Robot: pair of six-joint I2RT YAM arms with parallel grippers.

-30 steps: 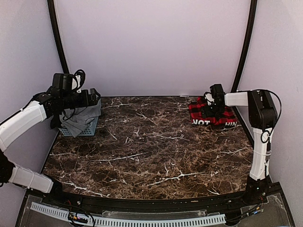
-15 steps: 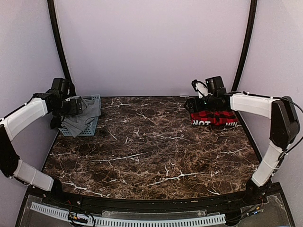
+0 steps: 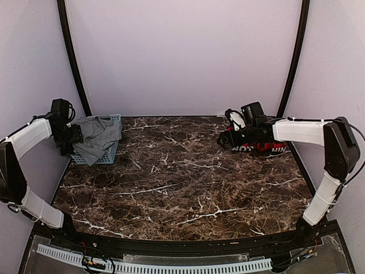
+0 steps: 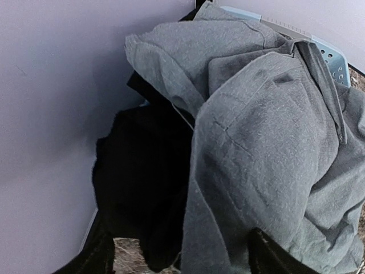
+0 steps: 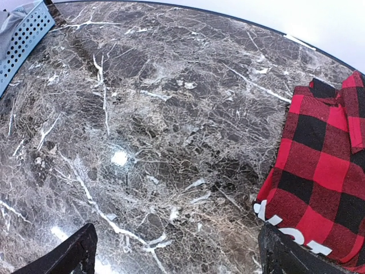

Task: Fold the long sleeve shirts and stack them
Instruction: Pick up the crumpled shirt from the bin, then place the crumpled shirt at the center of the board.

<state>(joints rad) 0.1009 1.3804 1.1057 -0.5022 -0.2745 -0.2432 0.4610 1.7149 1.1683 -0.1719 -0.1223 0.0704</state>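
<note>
We note grey cloth shirt in pale-blue plastic basket, far left; red-black plaid flannel shirt on marble tabletop, far right.

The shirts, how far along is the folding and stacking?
Done: the plaid shirt looks folded at the far right of the table. In hand: nothing; both end effectors are open, the left end effector by the grey shirt, the right end effector over the table beside the plaid. Left: the grey shirt, crumpled over the blue basket, needs folding and stacking.

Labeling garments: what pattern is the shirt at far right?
Red-and-black plaid shirt, best in right wrist view.
</note>
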